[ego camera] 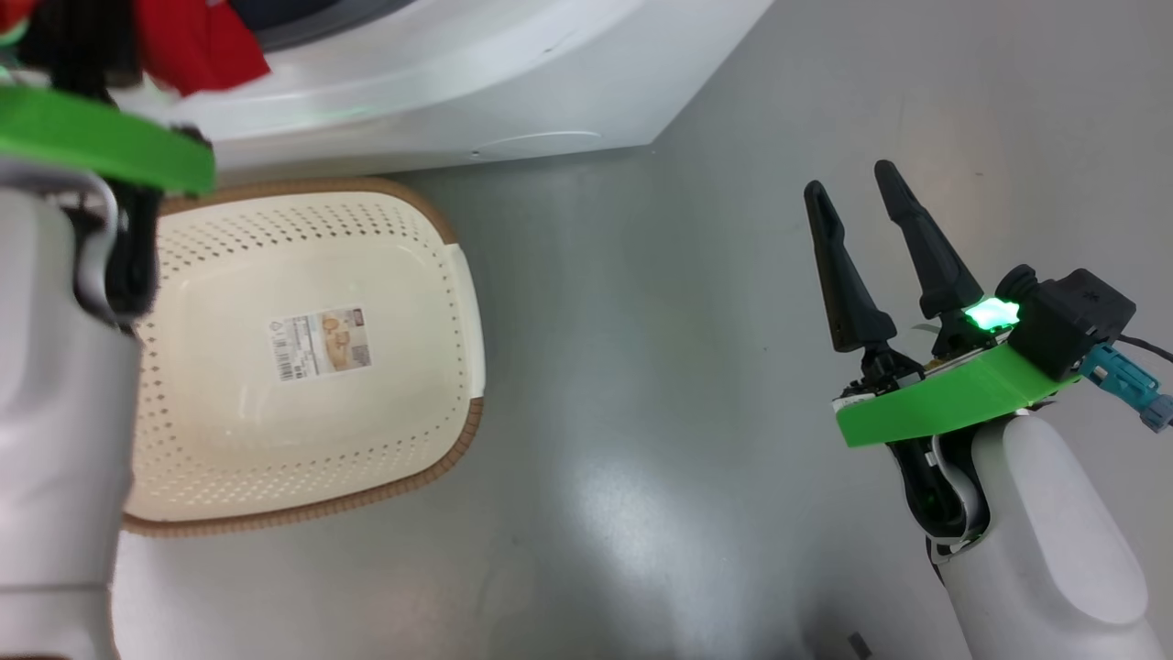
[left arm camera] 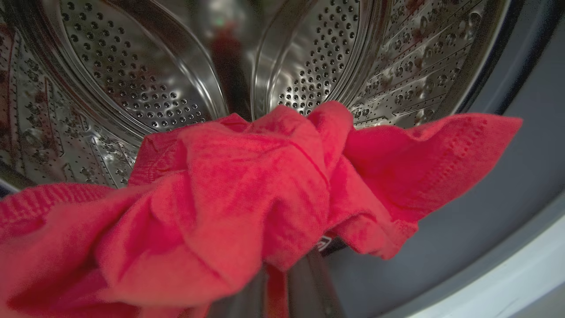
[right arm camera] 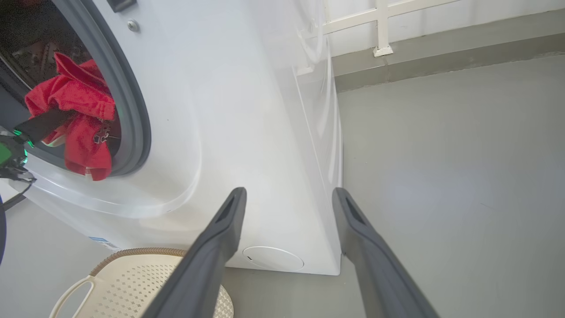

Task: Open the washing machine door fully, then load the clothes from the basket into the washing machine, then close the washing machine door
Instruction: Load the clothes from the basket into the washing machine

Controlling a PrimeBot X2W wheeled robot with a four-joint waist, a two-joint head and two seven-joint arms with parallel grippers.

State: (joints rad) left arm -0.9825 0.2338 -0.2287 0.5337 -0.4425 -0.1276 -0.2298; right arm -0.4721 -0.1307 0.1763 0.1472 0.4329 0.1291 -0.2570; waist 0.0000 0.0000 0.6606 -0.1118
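Your left end effector (right arm camera: 66, 117) pinches crumpled red jersey cloth (left arm camera: 247, 198) at the perforated steel drum (left arm camera: 132, 88); right end effector (ego camera: 849, 179) spread.

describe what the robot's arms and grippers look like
Each arm has a smooth rounded white forearm topped by a flat bright green plate at the wrist. The right gripper has two long, dark, tapering fingers, a glowing green light at their base, a black boxy module and a teal cable connector. The left arm shows the same white shell and green plate.
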